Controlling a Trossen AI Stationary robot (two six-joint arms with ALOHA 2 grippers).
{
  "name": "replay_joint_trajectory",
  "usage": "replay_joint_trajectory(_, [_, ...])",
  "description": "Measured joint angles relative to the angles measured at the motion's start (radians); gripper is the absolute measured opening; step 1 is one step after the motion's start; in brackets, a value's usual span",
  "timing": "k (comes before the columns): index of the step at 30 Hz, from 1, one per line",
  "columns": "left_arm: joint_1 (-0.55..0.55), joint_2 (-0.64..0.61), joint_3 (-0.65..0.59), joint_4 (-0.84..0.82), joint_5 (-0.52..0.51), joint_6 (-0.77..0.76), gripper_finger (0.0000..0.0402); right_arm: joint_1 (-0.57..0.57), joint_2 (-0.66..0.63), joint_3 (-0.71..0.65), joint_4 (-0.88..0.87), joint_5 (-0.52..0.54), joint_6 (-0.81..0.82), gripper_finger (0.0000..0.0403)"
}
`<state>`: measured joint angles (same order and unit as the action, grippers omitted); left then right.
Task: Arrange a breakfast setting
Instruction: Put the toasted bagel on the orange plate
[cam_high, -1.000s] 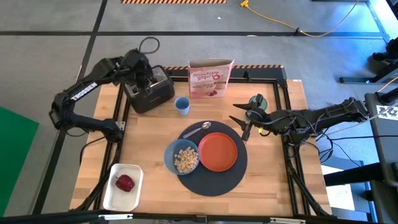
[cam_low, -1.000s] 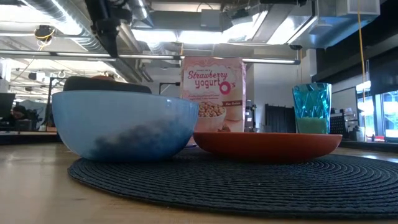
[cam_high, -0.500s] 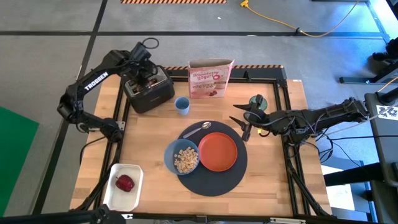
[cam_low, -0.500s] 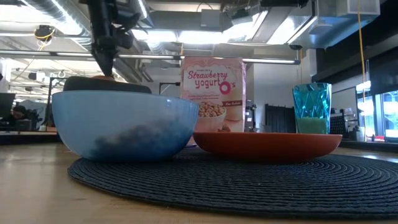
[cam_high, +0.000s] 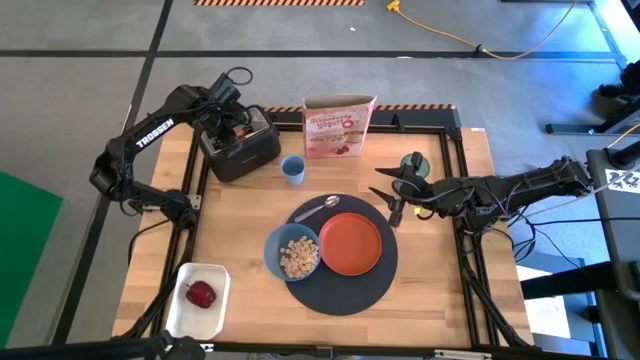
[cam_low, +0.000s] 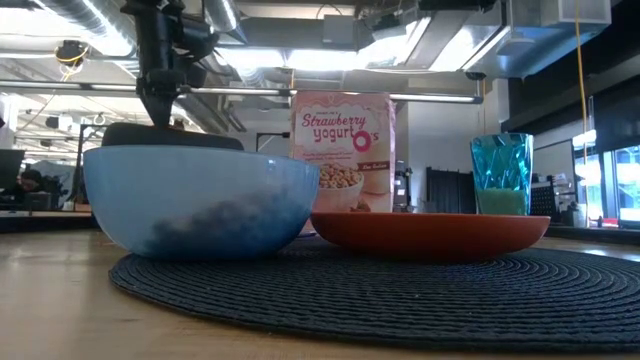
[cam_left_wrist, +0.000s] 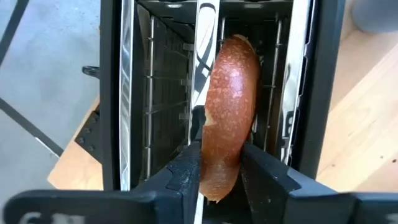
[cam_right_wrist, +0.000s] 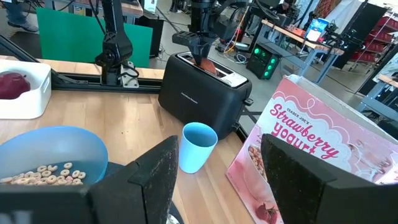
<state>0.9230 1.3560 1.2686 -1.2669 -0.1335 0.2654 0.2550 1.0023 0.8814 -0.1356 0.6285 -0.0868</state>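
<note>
We see the black toaster (cam_high: 240, 147) directly under the left gripper (cam_high: 228, 128). Just beyond it from that gripper stands the small blue cup (cam_high: 292, 169), then the pink cereal box (cam_high: 339, 126). A white tray (cam_high: 197, 300) lies well apart.

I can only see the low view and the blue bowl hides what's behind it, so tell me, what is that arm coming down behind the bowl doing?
Observer: That is the left gripper. Its fingers are shut on a slice of toast standing in a slot of the black toaster.
Operator: Is the toast out of the slot?
Observer: No, most of it sits down between the slot's wire guides.
Operator: I can't find the apple.
Observer: The red apple lies in a white tray at a table corner on the left arm's side, apart from the mat.
</note>
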Motion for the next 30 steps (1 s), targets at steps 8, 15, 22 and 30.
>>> replay_joint_trajectory(8, [0.000,-0.039,0.034,-0.010,-0.017,-0.002,0.0069,0.000,0.000,0.000,0.005,0.000,0.000,0.0218])
replay_joint_trajectory(15, [-0.021,-0.129,0.086,-0.009,-0.022,-0.033,0.0066,0.000,0.000,0.000,0.006,0.008,0.000,0.0218])
replay_joint_trajectory(22, [-0.122,-0.232,0.122,0.021,0.089,-0.054,0.0064,0.000,0.000,0.000,0.007,0.008,0.000,0.0218])
replay_joint_trajectory(30, [-0.401,-0.276,0.113,0.180,0.096,-0.117,0.0064,0.000,0.000,0.000,0.016,0.008,0.003,0.0218])
